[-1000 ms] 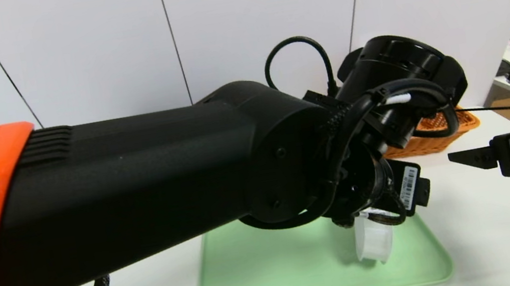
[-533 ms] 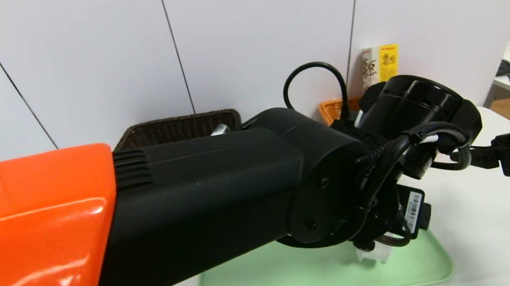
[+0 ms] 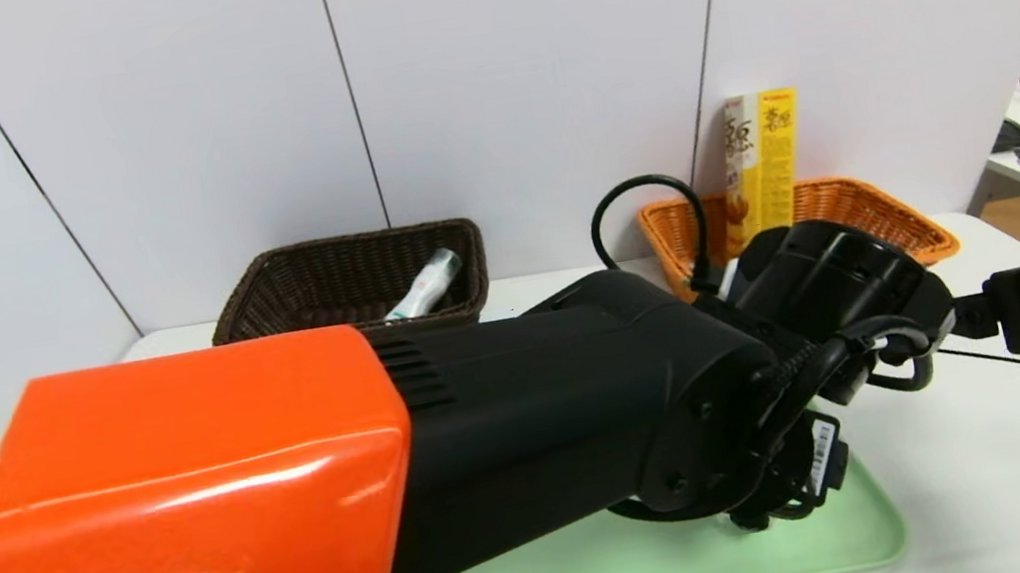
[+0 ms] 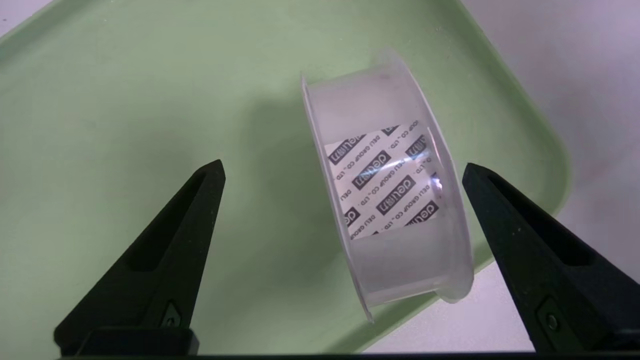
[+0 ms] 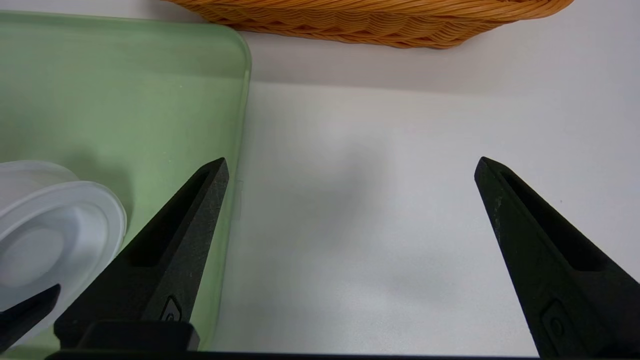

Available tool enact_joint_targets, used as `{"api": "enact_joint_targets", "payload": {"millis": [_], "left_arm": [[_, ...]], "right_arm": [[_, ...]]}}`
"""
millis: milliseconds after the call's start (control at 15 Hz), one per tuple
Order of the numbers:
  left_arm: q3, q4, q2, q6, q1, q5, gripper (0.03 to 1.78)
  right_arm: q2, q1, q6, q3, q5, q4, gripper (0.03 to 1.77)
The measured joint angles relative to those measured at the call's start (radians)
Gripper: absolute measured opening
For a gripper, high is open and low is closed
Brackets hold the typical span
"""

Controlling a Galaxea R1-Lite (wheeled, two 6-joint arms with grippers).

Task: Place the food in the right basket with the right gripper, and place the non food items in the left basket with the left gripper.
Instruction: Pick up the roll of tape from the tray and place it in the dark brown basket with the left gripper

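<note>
orange basket (image 3: pixel 873 212), seemingly frosted-white tub (image 4: pixel 385 200)

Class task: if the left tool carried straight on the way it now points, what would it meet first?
Most likely the round white tub, standing on edge on the green tray. The open left tool straddles it without touching, though depth is hard to judge.

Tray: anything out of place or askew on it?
Yes. The white tub stands on its edge, not its base, near the green tray's edge, so it could roll. The open left gripper brackets it without touching. The open right gripper hangs over bare table.
</note>
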State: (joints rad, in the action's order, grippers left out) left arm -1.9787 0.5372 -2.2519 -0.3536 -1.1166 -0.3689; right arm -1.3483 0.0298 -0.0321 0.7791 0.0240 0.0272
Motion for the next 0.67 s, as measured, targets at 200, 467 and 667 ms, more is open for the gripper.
{"api": "enact_joint_targets", "payload": {"millis": [200, 467, 667], "left_arm": [[-0.001, -0.003, -0.023, -0.013, 0.001, -0.001, 1.69], [-0.002, -0.017, -0.038, -0.015, 0.000, -0.004, 1.69], [-0.002, -0.016, -0.040, -0.015, 0.001, -0.005, 1.69]], "right_arm": [[0.002, 0.000, 0.000, 0.000, 0.000, 0.000, 1.70], [0.007, -0.001, -0.001, -0.009, 0.000, 0.000, 1.70], [0.008, 0.000, -0.001, -0.012, 0.000, 0.000, 1.70]]}}
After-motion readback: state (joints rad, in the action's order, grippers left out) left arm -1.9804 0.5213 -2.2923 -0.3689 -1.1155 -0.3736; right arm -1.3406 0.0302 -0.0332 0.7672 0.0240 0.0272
